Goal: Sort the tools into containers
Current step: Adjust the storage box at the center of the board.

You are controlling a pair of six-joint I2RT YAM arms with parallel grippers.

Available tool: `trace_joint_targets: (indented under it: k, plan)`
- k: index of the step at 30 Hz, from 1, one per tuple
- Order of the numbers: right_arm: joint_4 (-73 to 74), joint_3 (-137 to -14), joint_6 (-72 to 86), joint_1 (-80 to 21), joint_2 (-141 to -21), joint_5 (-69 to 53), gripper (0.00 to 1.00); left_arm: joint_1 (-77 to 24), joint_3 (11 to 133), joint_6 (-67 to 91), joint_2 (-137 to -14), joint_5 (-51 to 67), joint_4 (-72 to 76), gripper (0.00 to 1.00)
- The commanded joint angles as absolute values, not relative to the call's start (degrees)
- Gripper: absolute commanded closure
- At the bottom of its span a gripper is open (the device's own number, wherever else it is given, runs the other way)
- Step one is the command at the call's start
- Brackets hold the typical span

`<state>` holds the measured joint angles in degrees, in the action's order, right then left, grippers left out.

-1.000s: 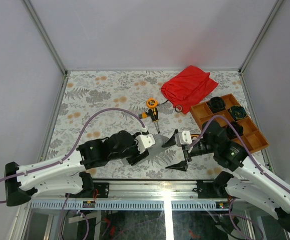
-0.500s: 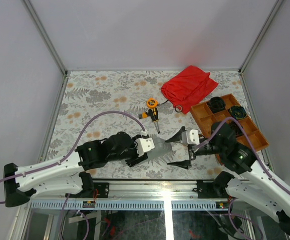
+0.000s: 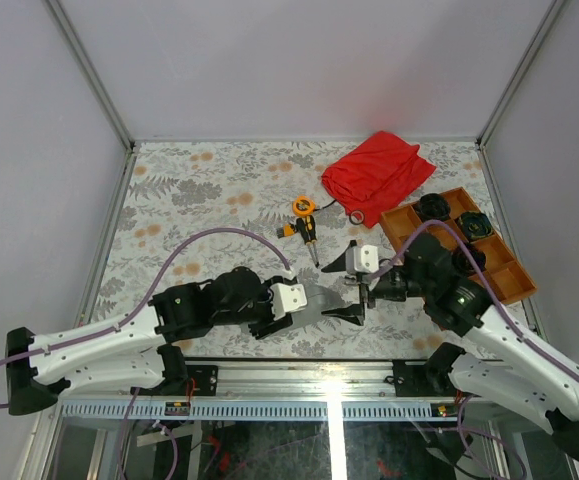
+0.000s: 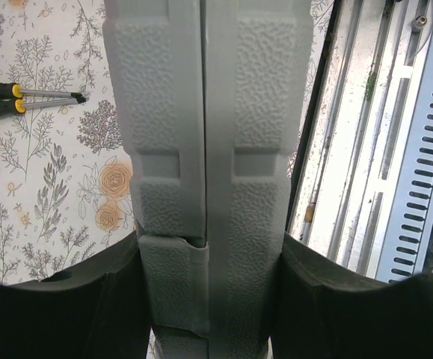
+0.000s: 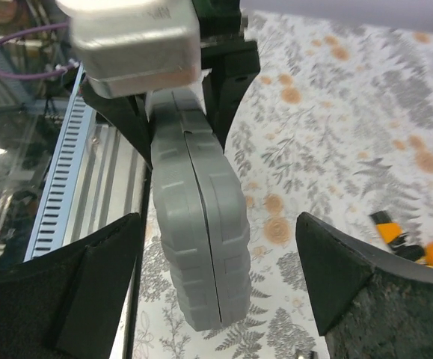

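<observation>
The containers are two grey halves closed together as one case (image 3: 321, 298), held on edge above the table. My left gripper (image 4: 205, 299) is shut on the case (image 4: 205, 134), with a black finger pressed on each side. My right gripper (image 3: 347, 290) stands wide open at the case's free end (image 5: 197, 247); its fingers (image 5: 96, 284) flank it without touching. The tools lie on the table beyond: a round orange tape measure (image 3: 303, 206) and yellow-and-black screwdrivers (image 3: 310, 232), which the left wrist view also catches as screwdrivers (image 4: 22, 97).
A crumpled red cloth (image 3: 379, 170) lies at the back right. An orange-brown divided tray (image 3: 499, 275) with black round parts sits at the right, behind my right arm. The table's metal front rail (image 4: 395, 149) runs close beside the case.
My right gripper has swung away from the front edge, so its open fingers now straddle the case's end. The left gripper keeps hold of the case and has shifted slightly.
</observation>
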<state>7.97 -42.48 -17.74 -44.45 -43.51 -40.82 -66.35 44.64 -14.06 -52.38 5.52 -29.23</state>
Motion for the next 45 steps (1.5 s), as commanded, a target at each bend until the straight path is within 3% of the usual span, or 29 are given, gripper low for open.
trace_joint_targets:
  k: [1,21,31,33,35,37,41,45]
  plan:
    - [5.09,-43.94,-17.65,-44.18,-48.01,-47.53,0.10,-66.62,46.15,-16.53,-52.85,7.18,-26.36,1.00]
    - [6.93,-43.34,-18.17,-44.25,-57.84,-46.76,0.24,-66.56,47.55,-17.33,-53.40,6.38,-26.24,0.99]
    - [6.68,-44.01,-18.27,-44.34,-61.86,-45.86,0.42,-66.57,47.14,-16.44,-51.76,4.90,-24.96,0.91]
    - [6.77,-44.24,-18.72,-44.35,-61.71,-45.49,0.52,-66.56,47.03,-16.32,-50.86,4.90,-24.95,0.88]
    - [6.68,-44.66,-19.32,-44.37,-60.82,-44.84,0.68,-66.57,46.87,-15.98,-49.50,5.27,-24.97,0.85]
    - [6.20,-45.14,-19.50,-44.37,-59.04,-44.68,0.82,-66.61,46.56,-15.51,-48.30,5.99,-24.82,0.79]
    - [2.37,-45.11,-16.75,-44.30,-54.61,-46.68,0.88,-66.56,46.29,-13.20,-45.32,7.45,-23.90,0.57]
    - [0.17,-45.61,-13.36,-44.38,-51.90,-47.96,0.89,-66.59,45.44,-11.02,-41.01,9.45,-21.88,0.20]
